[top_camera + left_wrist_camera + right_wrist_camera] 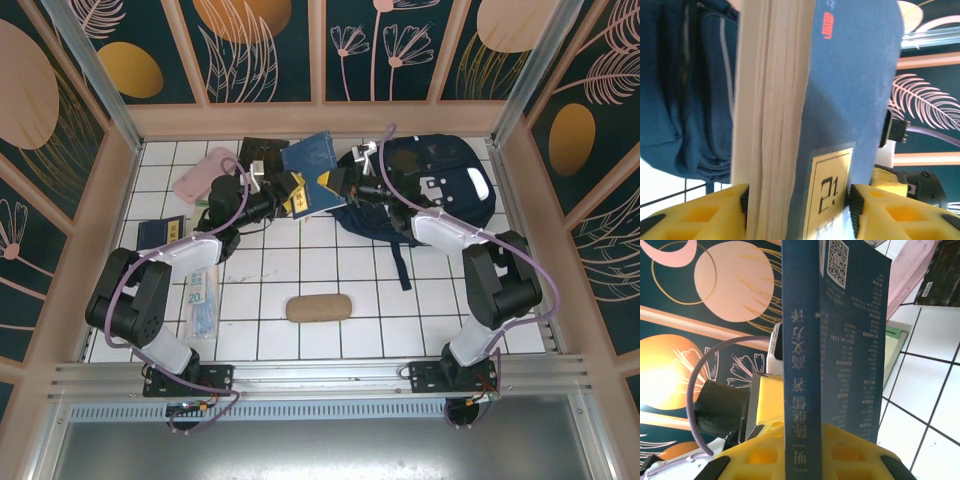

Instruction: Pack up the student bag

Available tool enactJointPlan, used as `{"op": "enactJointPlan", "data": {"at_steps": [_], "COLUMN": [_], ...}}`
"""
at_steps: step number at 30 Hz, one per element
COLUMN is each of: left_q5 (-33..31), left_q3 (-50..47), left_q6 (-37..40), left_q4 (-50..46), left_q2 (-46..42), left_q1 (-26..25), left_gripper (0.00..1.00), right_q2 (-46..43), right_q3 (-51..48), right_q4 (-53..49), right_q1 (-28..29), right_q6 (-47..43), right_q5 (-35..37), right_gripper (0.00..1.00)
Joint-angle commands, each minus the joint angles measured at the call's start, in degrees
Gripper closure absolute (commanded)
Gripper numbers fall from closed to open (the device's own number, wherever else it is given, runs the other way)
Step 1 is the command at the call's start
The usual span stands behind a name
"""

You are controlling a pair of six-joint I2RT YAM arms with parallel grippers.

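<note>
A: R gripper clamps the blue book (pixel 840 90), far middle of worktop (pixel 330 270). L gripper?
B: Book's btwn its fingers (pixel 855 450); not gripped yet. Student bag (pixel 440 185) sits far-right corner. I'd confirm L's hold before R releases.

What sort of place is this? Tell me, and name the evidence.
Likely a staged robot test cell, not a real room: a white tiled table edged by aluminium rails, decorative printed wall panels, and bolted arms, right tool gripping a blue book, left tool still open around it.
</note>
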Motion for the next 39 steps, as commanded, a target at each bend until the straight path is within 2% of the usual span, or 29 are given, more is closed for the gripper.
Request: {"op": "enactJointPlan", "data": {"at_steps": [1, 4, 8, 12, 14, 18, 22, 25, 27, 28, 30, 32, 35, 39], "left_q5": [1.83, 0.69, -3.18, -4.06, -2.88, 0.93, 2.60, 2.62, 2.27, 1.89, 1.29, 0.09, -2.66, -6.50], "left_q3": [0.04, 0.79, 4.28, 4.68, 4.17, 2.00, 0.67, 0.10, 0.08, 0.05, 0.18, 0.62, 2.41, 4.84], "left_q6": [-2.43, 2.15, 12.23, 13.47, 11.97, 4.79, -1.52, -3.24, -2.80, -2.18, 0.36, 3.91, 11.11, 18.45], "left_q4": [6.15, -1.30, -17.63, -20.41, -17.89, -4.33, 6.99, 10.30, 9.33, 8.25, 4.70, -1.29, -11.97, -22.58], "left_q2": [0.24, -0.71, -2.28, -2.12, -1.58, -0.73, -0.55, -1.16, -1.90, -2.31, -3.42, -4.88, -7.31, -9.73], "left_q1": [0.45, 0.62, 0.71, 0.71, 0.66, 0.71, 0.70, 0.71, 0.76, 0.88, 1.34, 1.91, 2.38, 2.37], "left_gripper": [0.46, 0.35, 0.33, 0.32, 0.33, 0.39, 0.51, 0.73, 0.92, 0.99, 1.00, 1.00, 1.00, 1.00], "right_q2": [0.36, -0.19, -0.89, -0.61, -0.12, 1.73, 2.66, 2.92, 2.79, 2.51, 1.84, 1.01, 0.94, 3.15], "right_q3": [-1.21, -1.03, 0.22, 0.68, 0.85, 0.77, 0.08, 0.56, 1.56, 2.24, 3.97, 6.55, 9.54, 14.46], "right_q4": [6.97, 6.81, 3.95, 5.41, 6.11, 8.17, 9.58, 7.59, 2.97, -0.71, -9.78, -21.77, -33.84, -46.62], "right_q1": [0.09, -0.35, -1.03, -1.00, -0.92, -0.04, 0.38, 0.18, -0.03, -0.30, -0.98, -2.01, -3.26, -3.62], "right_q6": [2.15, 1.69, -0.22, 0.79, 1.33, 2.91, 3.81, 2.45, -0.79, -3.29, -10.04, -18.17, -26.70, -35.58], "right_q5": [-3.06, -2.75, -2.27, -2.81, -3.03, -3.98, -4.08, -4.08, -3.95, -3.43, -0.96, 4.50, 12.66, 28.77], "right_gripper": [1.00, 1.00, 1.00, 1.00, 1.00, 1.00, 1.00, 1.00, 0.97, 0.89, 0.75, 0.64, 0.60, 0.59]}}
